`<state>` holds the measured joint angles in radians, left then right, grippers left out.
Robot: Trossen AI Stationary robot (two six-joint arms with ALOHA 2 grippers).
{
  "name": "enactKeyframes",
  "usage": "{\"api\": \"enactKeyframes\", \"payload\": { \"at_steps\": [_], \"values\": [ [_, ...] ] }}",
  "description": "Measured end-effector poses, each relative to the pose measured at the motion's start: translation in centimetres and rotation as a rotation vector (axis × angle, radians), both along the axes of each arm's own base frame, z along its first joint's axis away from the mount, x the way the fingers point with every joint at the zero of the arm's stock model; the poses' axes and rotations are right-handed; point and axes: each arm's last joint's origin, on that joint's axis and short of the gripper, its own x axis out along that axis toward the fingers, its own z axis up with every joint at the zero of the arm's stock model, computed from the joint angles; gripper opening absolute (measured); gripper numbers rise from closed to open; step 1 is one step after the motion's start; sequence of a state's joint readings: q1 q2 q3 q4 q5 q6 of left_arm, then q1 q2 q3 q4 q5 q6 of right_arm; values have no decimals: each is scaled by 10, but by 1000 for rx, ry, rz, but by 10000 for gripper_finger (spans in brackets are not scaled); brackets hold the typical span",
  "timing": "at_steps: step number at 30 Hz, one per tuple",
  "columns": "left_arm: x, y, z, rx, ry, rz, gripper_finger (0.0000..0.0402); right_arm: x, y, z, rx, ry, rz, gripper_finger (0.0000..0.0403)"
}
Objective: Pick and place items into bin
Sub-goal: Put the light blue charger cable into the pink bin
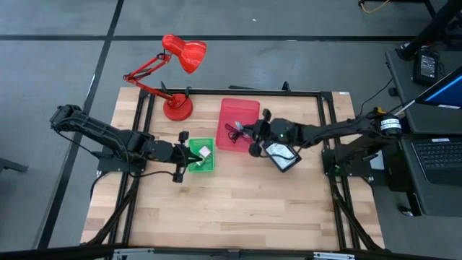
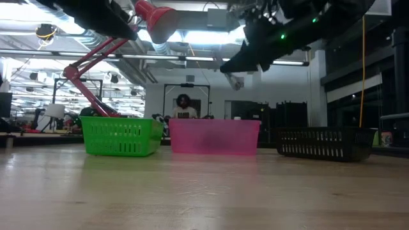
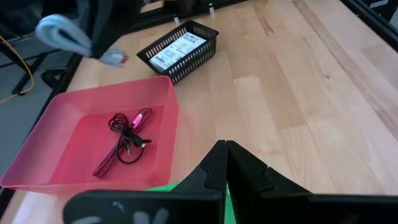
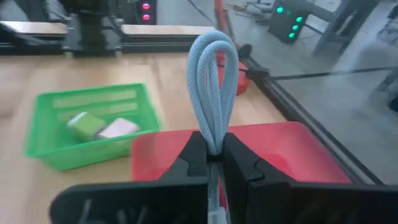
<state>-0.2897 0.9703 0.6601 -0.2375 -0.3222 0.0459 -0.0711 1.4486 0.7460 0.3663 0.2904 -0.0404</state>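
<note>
Right hand [image 4: 211, 155] is clamped on the blue-grey cable [image 4: 213, 87], up over the pink bin [image 1: 237, 123]. Left hand [image 3: 225, 163], fingers together, hovers over the green basket [image 1: 189, 147] mid-desk.

Overhead, table-level and wrist views share the pink bin [image 1: 238, 124].

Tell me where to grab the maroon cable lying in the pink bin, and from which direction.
Take the maroon cable at the middle of its bundle, where its strands cross with the black cable, coming straight down from above. It lies flat on the floor of the pink bin, whose walls likely block a sideways approach; the loose ends would probably slip.
</note>
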Motion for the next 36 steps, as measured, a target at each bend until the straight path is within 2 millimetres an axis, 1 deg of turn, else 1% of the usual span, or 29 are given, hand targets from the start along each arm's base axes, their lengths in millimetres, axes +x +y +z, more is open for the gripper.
{"api": "enactKeyframes", "payload": {
  "at_steps": [4,8,13,18,21,26,29,32,34,36],
  "values": [
    [0,0,0,2,1,-1,4,1,-15,-3,1,12,-16,7],
    [0,0,0,2,2,-1,4,8,-28,-5,101,95,-33,7],
    [0,0,0,2,2,-1,4,29,-40,-13,138,304,-56,7],
    [0,0,0,3,3,-1,4,52,-52,-22,109,358,-45,7],
    [0,0,0,3,3,-1,4,58,-60,-26,103,374,-49,7],
    [0,0,0,-3,3,3,4,57,-71,-32,117,405,-77,7],
    [0,0,0,-3,4,2,4,54,-72,-35,131,441,-87,7],
    [0,0,0,-3,4,3,4,53,-72,-36,144,438,-92,7],
    [0,0,0,-3,4,3,4,51,-71,-39,147,449,-91,14],
    [0,0,0,-3,5,3,4,50,-71,-42,148,458,-91,29]
  ]
}}
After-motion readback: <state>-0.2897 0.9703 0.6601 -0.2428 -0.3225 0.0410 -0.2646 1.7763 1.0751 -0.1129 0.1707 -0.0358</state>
